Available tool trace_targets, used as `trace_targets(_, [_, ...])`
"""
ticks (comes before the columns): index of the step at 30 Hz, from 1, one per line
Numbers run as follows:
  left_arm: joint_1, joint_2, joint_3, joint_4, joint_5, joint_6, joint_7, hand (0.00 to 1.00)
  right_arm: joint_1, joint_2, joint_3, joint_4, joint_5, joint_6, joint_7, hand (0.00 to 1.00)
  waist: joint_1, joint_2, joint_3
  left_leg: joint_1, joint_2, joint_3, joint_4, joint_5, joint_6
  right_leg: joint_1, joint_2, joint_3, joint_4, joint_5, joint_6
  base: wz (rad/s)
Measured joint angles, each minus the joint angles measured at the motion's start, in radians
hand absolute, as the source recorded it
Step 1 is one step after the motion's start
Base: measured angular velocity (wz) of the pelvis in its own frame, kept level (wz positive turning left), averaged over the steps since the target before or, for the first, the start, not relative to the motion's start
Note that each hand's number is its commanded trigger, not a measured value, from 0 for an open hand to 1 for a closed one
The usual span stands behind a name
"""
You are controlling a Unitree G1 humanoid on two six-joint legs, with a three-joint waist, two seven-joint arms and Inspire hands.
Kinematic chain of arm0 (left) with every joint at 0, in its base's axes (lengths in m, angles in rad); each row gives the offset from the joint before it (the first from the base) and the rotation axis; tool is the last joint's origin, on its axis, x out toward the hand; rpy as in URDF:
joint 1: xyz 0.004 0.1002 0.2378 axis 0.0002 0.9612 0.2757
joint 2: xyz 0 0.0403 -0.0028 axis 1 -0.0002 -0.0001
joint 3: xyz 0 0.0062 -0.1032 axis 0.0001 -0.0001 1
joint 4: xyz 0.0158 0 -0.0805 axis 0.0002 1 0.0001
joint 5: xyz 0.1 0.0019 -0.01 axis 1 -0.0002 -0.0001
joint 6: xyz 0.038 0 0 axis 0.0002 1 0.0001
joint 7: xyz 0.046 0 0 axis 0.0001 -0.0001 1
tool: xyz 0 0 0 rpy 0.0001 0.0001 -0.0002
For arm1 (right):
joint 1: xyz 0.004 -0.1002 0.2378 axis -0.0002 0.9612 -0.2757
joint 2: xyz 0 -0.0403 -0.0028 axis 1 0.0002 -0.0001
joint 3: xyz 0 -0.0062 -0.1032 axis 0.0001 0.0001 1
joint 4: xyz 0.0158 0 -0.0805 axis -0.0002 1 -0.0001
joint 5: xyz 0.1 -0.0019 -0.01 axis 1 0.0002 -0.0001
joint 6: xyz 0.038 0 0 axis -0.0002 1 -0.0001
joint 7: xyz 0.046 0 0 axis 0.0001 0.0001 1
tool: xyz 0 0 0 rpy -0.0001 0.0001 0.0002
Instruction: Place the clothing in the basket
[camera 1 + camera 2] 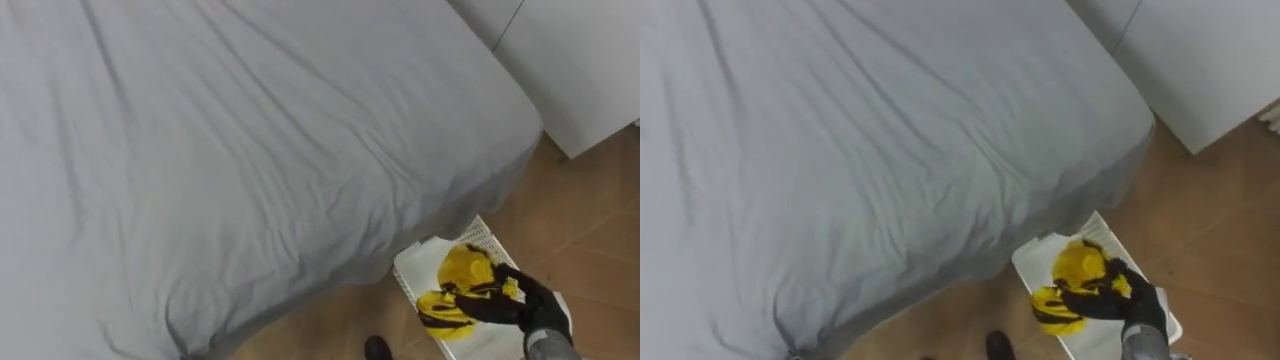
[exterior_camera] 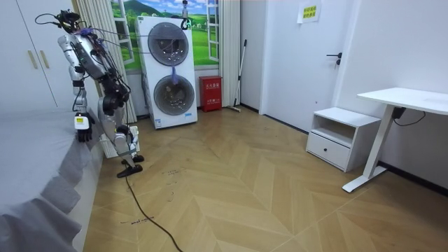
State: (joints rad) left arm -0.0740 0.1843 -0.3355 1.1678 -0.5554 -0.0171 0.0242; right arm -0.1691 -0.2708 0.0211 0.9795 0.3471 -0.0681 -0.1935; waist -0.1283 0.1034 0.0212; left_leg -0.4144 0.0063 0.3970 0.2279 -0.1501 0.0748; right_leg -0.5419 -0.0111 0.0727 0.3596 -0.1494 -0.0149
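The yellow clothes (image 1: pixel 462 270) lie bunched in the white basket (image 1: pixel 484 236), low and to the right of the eye views, a dark stripe running through the folds. The right hand (image 1: pixel 535 305) reaches in from the lower right corner and sits on the bundle's right side, its dark fingers (image 1: pixel 490 305) opening and letting go of the cloth. The basket stands on the wooden floor (image 1: pixel 590 220), just beside the edge of the bed (image 1: pixel 250 150), whose grey sheet covers the left and middle of the frame. A white wardrobe (image 1: pixel 590 60) fills the upper right corner. In the room view the robot stands bent over at the bed's side, upper left, with stacked washing machines (image 2: pixel 171 70) behind it.
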Motion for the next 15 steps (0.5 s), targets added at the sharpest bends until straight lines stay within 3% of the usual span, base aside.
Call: trace_targets(15, [0.005,0.009,0.000,-0.001,0.000,-0.005,-0.006,0.00,0.002,-0.002,-0.005,-0.010,-0.043,-0.009,0.011,0.00,0.003,0.027,-0.0040,0.019,0.000,0.008,0.000,0.000,0.000,0.011,0.000,0.002,0.008,0.000,-0.001,-0.01])
